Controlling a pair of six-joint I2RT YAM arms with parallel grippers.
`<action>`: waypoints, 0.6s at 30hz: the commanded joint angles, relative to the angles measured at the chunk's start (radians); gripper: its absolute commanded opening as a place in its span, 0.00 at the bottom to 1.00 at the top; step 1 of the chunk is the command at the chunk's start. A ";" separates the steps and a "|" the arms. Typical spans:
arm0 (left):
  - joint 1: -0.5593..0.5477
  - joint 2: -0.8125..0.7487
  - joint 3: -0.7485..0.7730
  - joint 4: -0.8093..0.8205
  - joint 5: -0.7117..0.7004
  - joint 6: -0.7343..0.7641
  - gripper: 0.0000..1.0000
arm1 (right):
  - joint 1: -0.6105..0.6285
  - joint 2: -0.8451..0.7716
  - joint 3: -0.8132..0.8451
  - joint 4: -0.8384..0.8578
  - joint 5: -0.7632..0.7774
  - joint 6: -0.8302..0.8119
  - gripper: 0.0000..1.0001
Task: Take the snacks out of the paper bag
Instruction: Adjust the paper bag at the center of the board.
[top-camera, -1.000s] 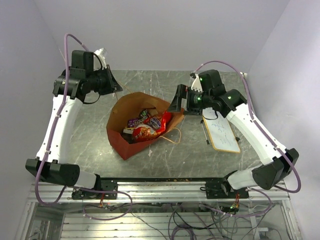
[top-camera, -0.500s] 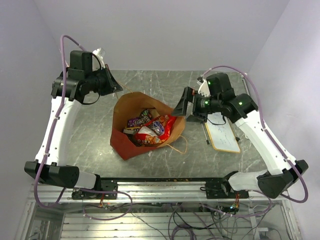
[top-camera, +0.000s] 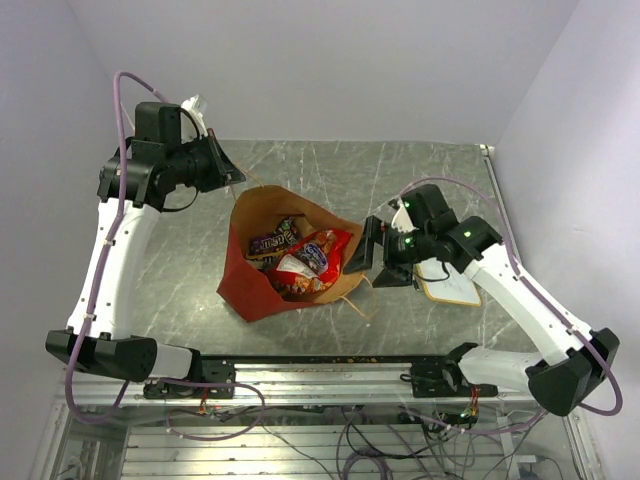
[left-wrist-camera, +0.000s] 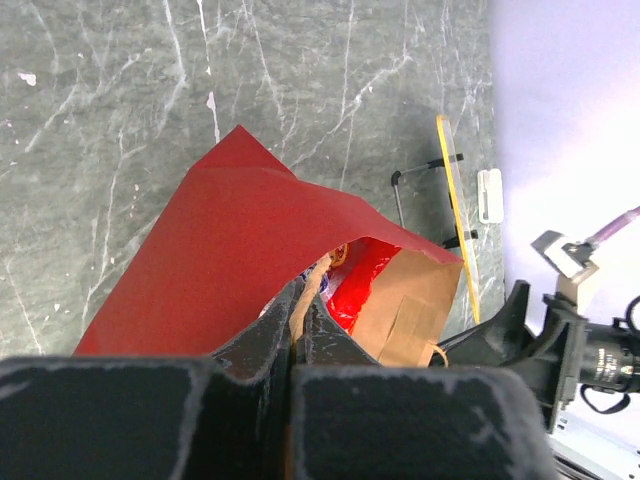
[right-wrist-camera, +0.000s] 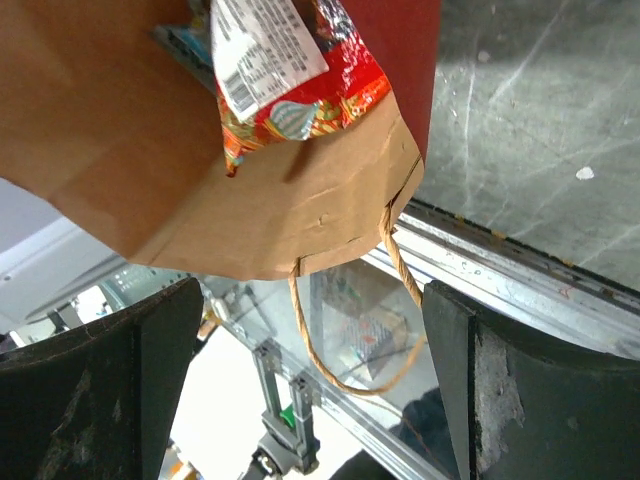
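Note:
The paper bag (top-camera: 262, 215), red outside and brown inside, sits mid-table with its mouth open. Inside lie the snacks: a large red crinkly packet (top-camera: 318, 252) and small dark wrappers (top-camera: 272, 240). My left gripper (top-camera: 238, 180) is at the bag's far rim. The left wrist view shows that gripper (left-wrist-camera: 300, 318) shut on a string handle, above the bag's red wall (left-wrist-camera: 220, 250). My right gripper (top-camera: 372, 258) is open at the bag's right rim. In the right wrist view the other handle loop (right-wrist-camera: 340, 375) hangs between its fingers (right-wrist-camera: 520, 390), below the red packet (right-wrist-camera: 290, 90), untouched.
A white wood-framed board (top-camera: 452, 288) lies on the table right of the bag, partly under my right arm. Its edge also shows in the left wrist view (left-wrist-camera: 455, 220). The table's front rail (top-camera: 330, 358) runs just beyond the bag's near corner.
My right gripper has swung nearer and lower, from the bag's far right rim to its near right rim. The left arm has hardly moved, and the bag is about where it was.

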 joint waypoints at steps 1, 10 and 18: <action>0.012 -0.037 0.037 0.074 0.005 -0.013 0.07 | 0.050 0.011 -0.033 0.035 -0.008 0.007 0.91; 0.047 -0.044 0.100 -0.031 -0.109 0.033 0.07 | 0.156 0.119 -0.009 0.131 0.017 -0.001 0.59; 0.094 -0.088 0.162 -0.130 -0.335 0.056 0.07 | 0.230 0.331 0.170 0.200 0.015 -0.032 0.26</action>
